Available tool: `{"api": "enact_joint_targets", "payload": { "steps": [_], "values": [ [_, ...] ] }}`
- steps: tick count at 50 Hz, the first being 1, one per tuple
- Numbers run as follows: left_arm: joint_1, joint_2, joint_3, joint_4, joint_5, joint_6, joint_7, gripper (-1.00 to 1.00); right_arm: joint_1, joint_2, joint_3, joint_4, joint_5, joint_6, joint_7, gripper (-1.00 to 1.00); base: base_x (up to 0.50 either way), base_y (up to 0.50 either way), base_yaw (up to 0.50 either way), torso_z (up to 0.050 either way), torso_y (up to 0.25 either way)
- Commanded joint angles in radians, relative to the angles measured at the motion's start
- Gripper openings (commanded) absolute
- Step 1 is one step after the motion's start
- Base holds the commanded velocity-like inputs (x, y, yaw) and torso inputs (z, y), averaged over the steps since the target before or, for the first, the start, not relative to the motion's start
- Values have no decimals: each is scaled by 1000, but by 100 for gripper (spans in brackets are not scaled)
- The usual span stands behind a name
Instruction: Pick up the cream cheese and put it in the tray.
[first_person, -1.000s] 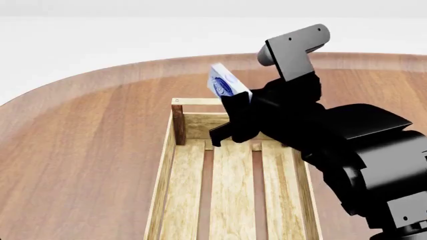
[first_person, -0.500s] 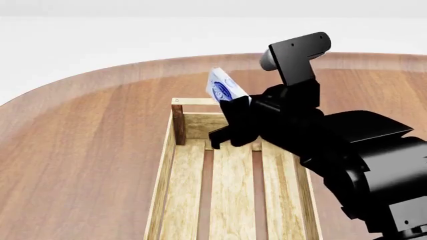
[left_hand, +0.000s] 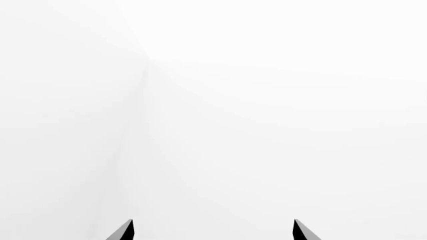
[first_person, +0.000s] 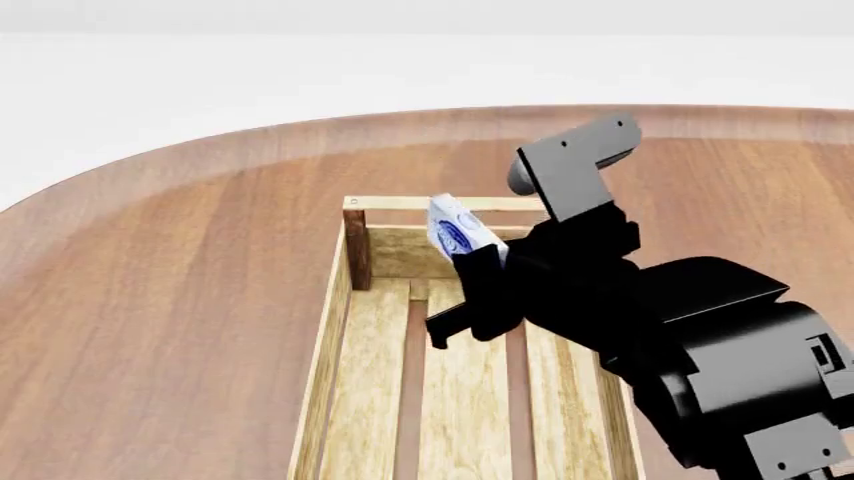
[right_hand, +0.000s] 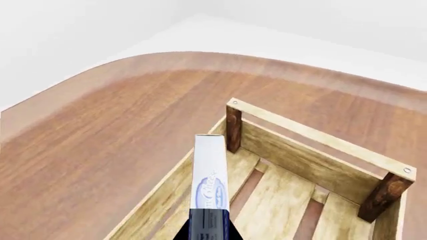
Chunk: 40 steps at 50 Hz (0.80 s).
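Gripping the cream cheese (first_person: 454, 228) above the tray (first_person: 350, 330), right claw (first_person: 470, 262) closed, box's lower end hidden, left claw (left_hand: 212, 231) tips parted

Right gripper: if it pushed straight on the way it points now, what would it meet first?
Probably the tray: the right gripper, shut on the cream cheese, aims down over the tray's far end, so the box should meet the slatted floor or end wall first; depth is unclear.

A broad reddish-brown wooden surface (first_person: 174, 290) with a curved far edge carries the things. Directly on it rests the tray (first_person: 350, 330), a long light-wood crate with a slatted bottom, low plank sides and dark brown corner posts, its far end near the surface's middle.
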Motion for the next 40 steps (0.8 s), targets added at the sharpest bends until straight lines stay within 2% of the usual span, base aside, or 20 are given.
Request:
{"api": "enact_joint_targets", "payload": {
  "steps": [1,40],
  "values": [
    [-2,2,0,-2,11,-3,-4,100,3,3,-23,-2,-20,4,-6,-100,0,0,0,0,0],
    [-5,6,-15,7,25,-26,-32,100,-11,9,-81,-14,-51,-2,-10,-100,0,0,0,0,1]
  ]
}}
